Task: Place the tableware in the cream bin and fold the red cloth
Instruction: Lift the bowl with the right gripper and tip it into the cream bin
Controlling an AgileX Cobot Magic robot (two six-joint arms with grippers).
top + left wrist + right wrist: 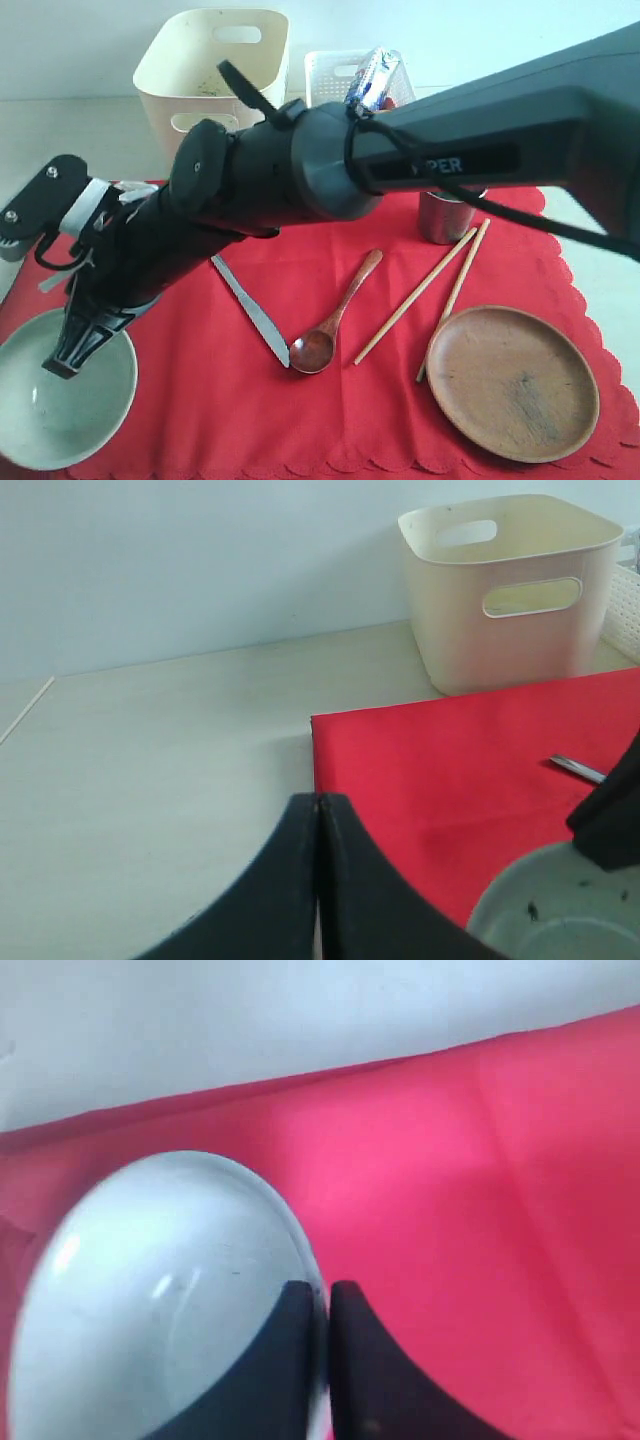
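- The right arm [450,140], nearest the exterior camera, is stretched across the red cloth [300,420]. Its right gripper [320,1305] is brought down at the cloth's near corner on the left arm's side. The jaws are pinched on the rim of the pale speckled bowl [60,410], one finger inside and one outside.
- The red cloth is spread flat and unfolded, with tableware lying on it, so the folding is judged not yet begun.
- The cream bin [200,70] is stood just beyond the cloth's far edge. No tableware is seen inside it, though its floor is hidden.
- The round brown wooden plate [512,382] is lain flat on the cloth's near corner on the right arm's side.
- The pale speckled bowl is set on the cloth's opposite near corner. It is gripped, but whether it is lifted cannot be told.
- The left gripper [318,880] is held over bare table just beside the cloth's edge, fingers pressed together on nothing.
- The steel cup [445,215] is stood upright near the cloth's far edge.
- The pair of wooden chopsticks [420,292] is lain slantwise on the cloth between cup and plate.
- The silver table knife [250,310] is lain near the cloth's middle.
- The dark wooden spoon [335,330] is lain beside the knife, its bowl touching the blade tip.
- All six pieces are judged left to be binned; the bowl is the piece in hand.
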